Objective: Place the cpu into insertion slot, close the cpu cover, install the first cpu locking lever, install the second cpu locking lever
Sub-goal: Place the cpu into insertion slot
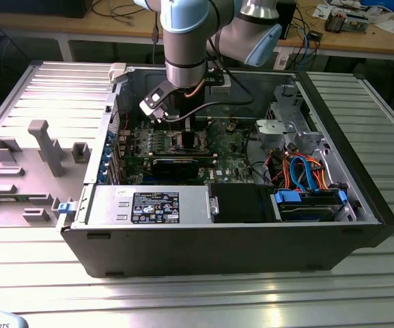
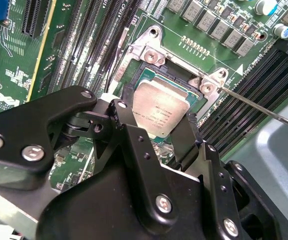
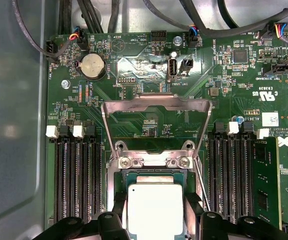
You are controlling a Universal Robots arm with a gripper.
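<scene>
1. The gripper (image 3: 156, 220) is closed on the cpu (image 3: 155, 205), pinching two opposite edges.
2. The cpu lies flat straight below the gripper, within the slot (image 2: 181, 79) and square to its rim. I cannot tell if it is fully seated.
3. The cover (image 3: 156, 101) is flipped open beyond the slot, clear of the cpu.

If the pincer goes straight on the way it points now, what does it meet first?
Most likely the cpu, which lies directly ahead of the pincer. The cover is swung open, out of that line. Whether any gap remains is unclear.
</scene>
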